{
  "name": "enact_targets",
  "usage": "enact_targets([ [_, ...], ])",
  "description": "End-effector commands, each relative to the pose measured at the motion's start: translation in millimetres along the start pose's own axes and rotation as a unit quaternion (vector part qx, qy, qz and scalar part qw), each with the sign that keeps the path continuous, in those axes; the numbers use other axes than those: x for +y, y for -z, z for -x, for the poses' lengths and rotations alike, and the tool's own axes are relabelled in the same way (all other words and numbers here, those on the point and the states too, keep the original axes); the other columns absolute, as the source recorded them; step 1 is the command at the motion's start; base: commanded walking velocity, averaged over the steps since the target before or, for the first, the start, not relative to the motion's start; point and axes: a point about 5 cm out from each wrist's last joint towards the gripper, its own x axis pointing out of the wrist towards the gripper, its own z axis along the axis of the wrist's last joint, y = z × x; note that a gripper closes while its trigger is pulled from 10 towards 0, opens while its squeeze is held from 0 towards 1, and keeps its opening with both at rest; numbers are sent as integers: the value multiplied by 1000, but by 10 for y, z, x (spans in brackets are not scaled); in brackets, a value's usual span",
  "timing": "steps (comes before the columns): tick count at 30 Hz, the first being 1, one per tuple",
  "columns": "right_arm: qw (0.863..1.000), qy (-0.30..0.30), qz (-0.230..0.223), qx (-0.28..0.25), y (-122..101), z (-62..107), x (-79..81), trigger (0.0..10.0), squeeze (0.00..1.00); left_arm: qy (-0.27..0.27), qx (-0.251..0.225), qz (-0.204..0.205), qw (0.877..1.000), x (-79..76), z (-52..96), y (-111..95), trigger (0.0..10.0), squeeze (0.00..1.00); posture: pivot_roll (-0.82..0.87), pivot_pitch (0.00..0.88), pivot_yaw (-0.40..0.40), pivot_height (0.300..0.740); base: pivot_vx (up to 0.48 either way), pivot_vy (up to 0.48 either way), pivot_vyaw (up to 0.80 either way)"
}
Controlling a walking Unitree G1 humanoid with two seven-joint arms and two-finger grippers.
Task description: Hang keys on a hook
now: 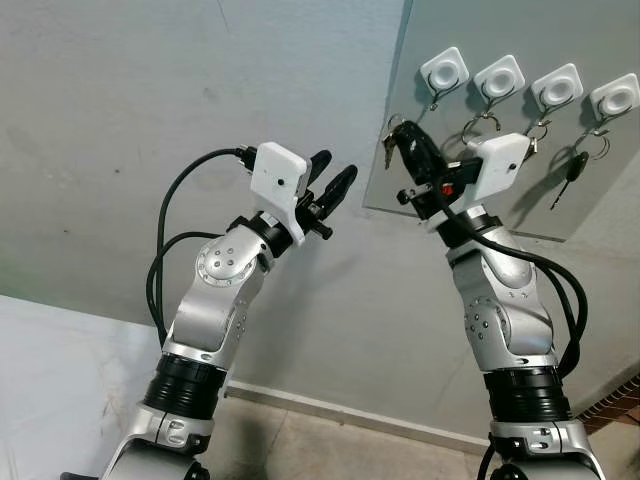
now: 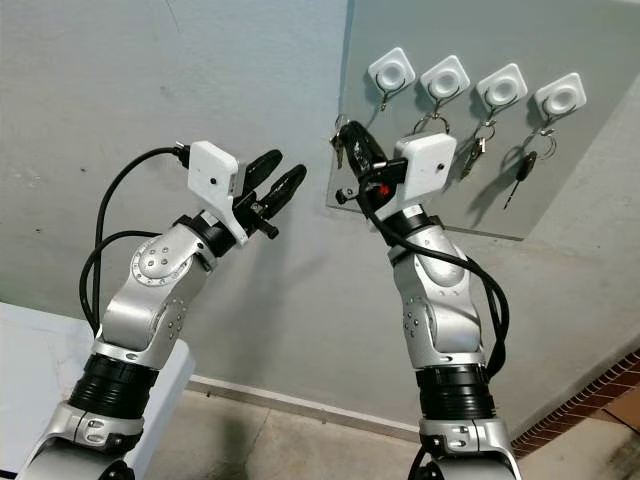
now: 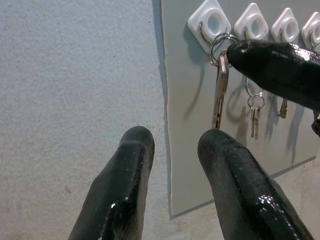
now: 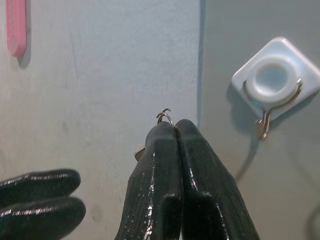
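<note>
A grey panel point(image 1: 590, 190) on the wall carries several white hooks. The leftmost hook point(image 4: 272, 80) is bare; the others hold rings and keys, among them a black-headed key point(image 1: 573, 170). My right gripper point(image 1: 402, 130) is raised just left of and below that bare hook, shut on a key ring point(image 4: 165, 116). A silver key point(image 3: 220, 92) dangles from the ring beside the panel's left edge. My left gripper point(image 1: 333, 182) is open and holds nothing; it hovers in front of the bare wall, left of the right gripper.
The grey plastered wall point(image 1: 120, 120) spans the scene behind both arms. A pink strip point(image 4: 16, 25) is stuck on the wall. Low down are a skirting board, tiled floor point(image 1: 330, 450) and a white surface point(image 1: 60, 380) at the left.
</note>
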Motion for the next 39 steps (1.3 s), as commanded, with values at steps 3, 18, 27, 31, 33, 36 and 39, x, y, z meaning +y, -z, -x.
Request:
enact_targets([
  [3,999,2,-1,-35,-167,-25,-43,10000,0,15,-20,-16,1000,-15,-42,-136,10000,0,73,0,-29,740,0,0,0],
  [18,997,43,-42,-42,-164,84,-165,10000,0,53,-37,-27,998,-152,-104,-231,10000,0,60,0,-17,740,0,0,0],
  [27,995,48,-81,-32,-102,38,-207,10000,0,62,-48,-26,997,-193,-133,-284,10000,0,58,0,-15,740,0,0,0],
  [31,994,49,-89,-30,-85,17,-224,10000,0,61,-49,-26,997,-191,-134,-293,10000,0,59,0,-15,740,0,0,0],
  [33,993,52,-100,-29,-65,-8,-241,10000,0,60,-52,-26,997,-187,-134,-311,10000,0,62,0,-17,740,0,0,0],
  [36,992,53,-108,-25,-44,-26,-246,10000,0,59,-53,-26,997,-186,-131,-319,10000,0,64,0,-19,740,0,0,0],
  [39,991,56,-122,-22,-21,-48,-256,10000,0,55,-53,-26,997,-178,-126,-324,10000,0,67,0,-21,740,0,0,0],
])
